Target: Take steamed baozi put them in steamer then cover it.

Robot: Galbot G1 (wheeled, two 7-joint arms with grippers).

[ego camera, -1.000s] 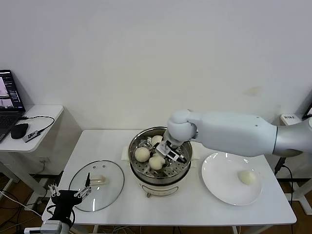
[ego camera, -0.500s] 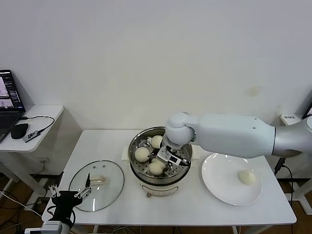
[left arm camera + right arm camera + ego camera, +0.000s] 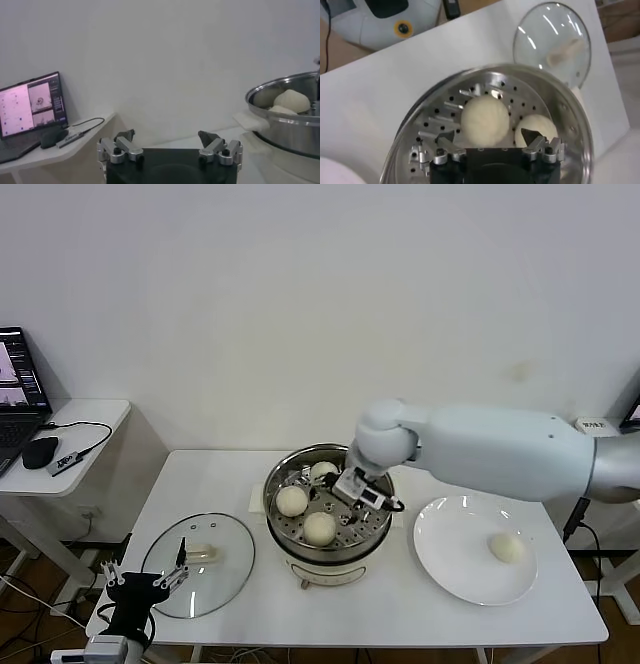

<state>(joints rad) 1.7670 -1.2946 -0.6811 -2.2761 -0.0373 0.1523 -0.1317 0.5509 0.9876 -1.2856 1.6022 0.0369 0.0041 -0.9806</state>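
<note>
Three cream baozi lie in the steel steamer on its perforated tray: one at the front, one at the left, one at the back. A fourth baozi sits on the white plate to the right. My right gripper is open and empty just above the steamer's right side; in the right wrist view it hovers over a baozi on the tray. The glass cover with its cream handle lies flat on the table to the left. My left gripper is open and parked high by the table's front-left corner.
A side table at the far left holds a laptop, a mouse and a cable. The white table's front edge runs just in front of the steamer and the plate. A wall stands close behind.
My right gripper has let go of a baozi at the front of the tray, lifted and moved a little right and back. The left arm has not moved.
</note>
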